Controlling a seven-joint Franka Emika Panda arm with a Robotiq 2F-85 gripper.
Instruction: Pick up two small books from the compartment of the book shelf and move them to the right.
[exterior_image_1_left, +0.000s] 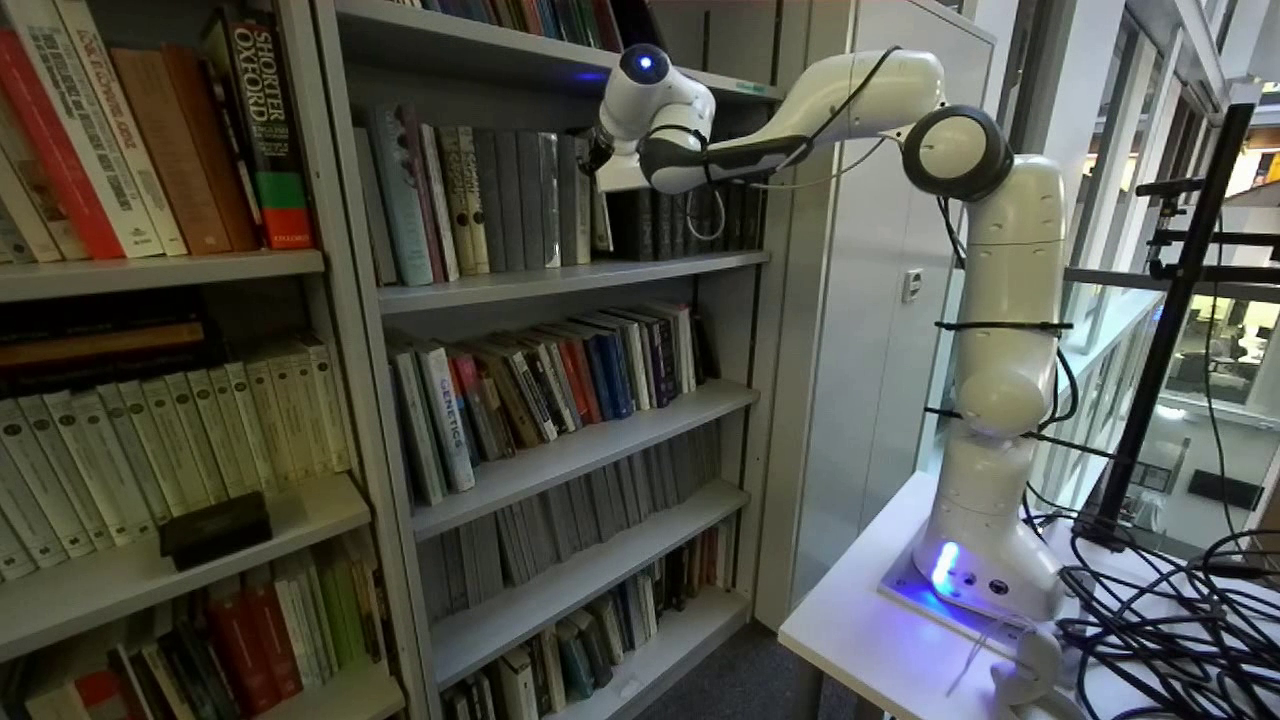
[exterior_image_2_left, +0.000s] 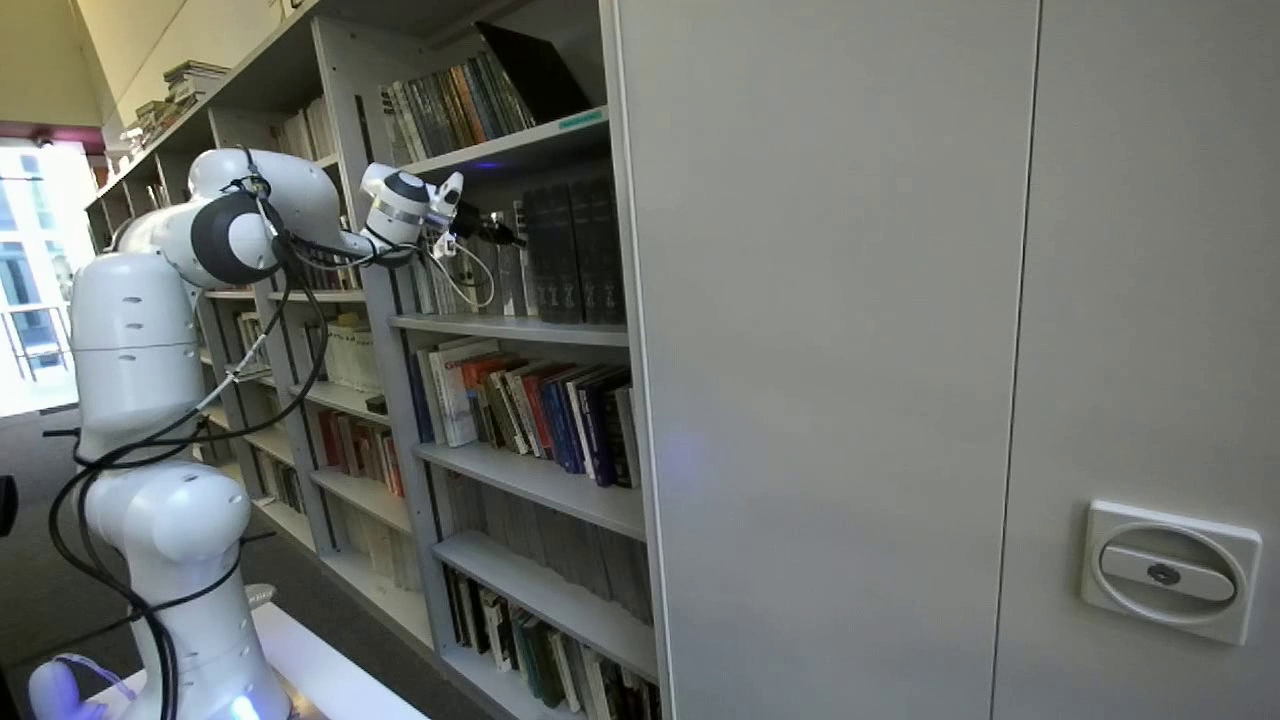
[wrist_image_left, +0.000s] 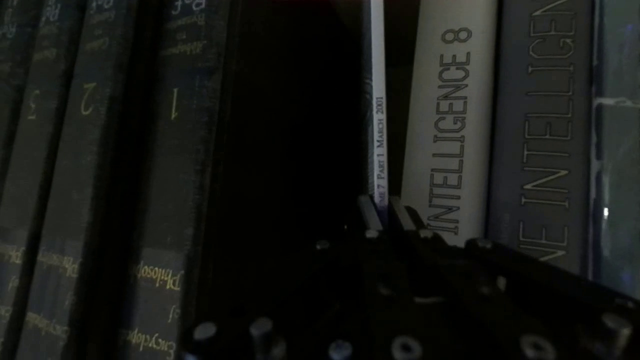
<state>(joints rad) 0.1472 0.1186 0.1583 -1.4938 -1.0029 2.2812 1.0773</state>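
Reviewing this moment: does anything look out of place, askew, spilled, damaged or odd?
Two things. High on the book shelf, a large dark flat item leans over much further than the books beside it. On the white table, black cables lie in a loose, untidy tangle. I see no spill or damage.

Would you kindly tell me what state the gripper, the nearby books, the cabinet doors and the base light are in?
Thin white-spined book: standing, gripped.
Gripper: shut on that book.
Dark encyclopedia volumes: upright.
Large black book: leaning.
Cabinet doors: shut.
Base light: lit blue.
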